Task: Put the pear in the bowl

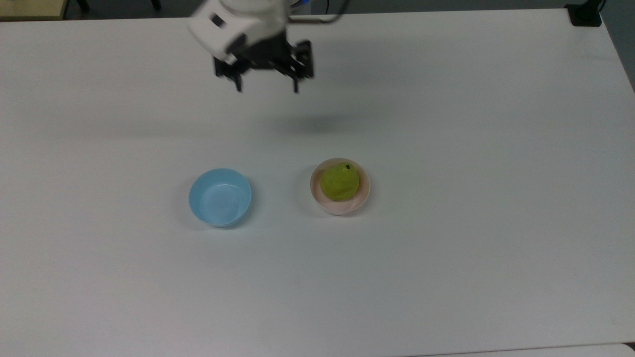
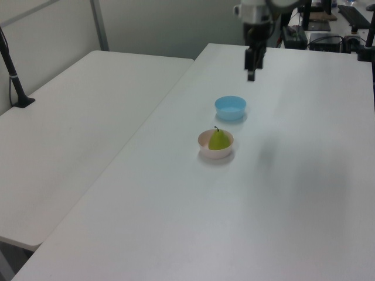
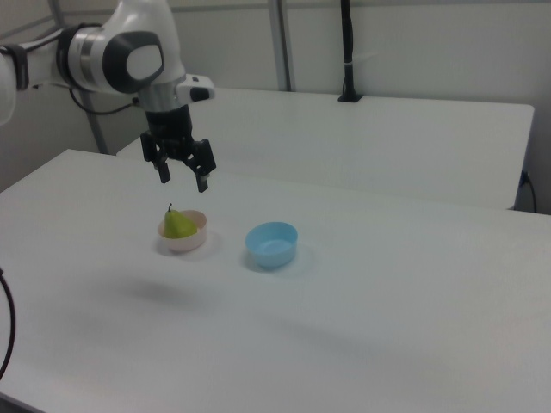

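While the black two-finger gripper (image 1: 267, 89) hangs spread and empty well above the white table (image 1: 446, 248), we see the small yellow-green pear (image 1: 340, 182) upright inside the pale pink plastic bowl (image 1: 364, 197). Light blue bowl (image 1: 220, 197) sits nearby, nothing between them.

From the top view we look almost straight down on the white bench (image 1: 446, 277), from well above it. The left view stands off one end, looking obliquely along it. The right view faces it from the opposite side, lower and nearer. All three share the small round pale pink plastic bowl (image 1: 364, 197) (image 2: 203, 150) (image 3: 185, 241) beside the light blue plastic bowl (image 1: 220, 197) (image 2: 230, 108) (image 3: 271, 243).
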Available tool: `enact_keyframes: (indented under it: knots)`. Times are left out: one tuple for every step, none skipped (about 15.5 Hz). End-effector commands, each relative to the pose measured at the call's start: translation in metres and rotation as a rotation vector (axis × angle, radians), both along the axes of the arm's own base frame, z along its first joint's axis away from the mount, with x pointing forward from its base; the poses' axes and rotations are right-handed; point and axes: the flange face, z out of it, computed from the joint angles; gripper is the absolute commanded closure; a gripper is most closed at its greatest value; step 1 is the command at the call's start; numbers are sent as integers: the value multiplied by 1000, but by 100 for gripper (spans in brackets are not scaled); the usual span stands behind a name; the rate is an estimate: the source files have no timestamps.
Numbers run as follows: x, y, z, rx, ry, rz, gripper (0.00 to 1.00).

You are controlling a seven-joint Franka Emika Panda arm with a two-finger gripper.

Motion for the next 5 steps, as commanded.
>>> enact_keyframes:
  knots:
    - [-36, -41, 27, -2, 2, -38, 0]
    - [-42, -44, 31, 1, 10, -47, 0]
    - [-46, -47, 34, 3, 19, -56, 0]
    - [-49, -52, 34, 4, 38, -65, 0]
    - [-50, -52, 35, 4, 44, -65, 0]
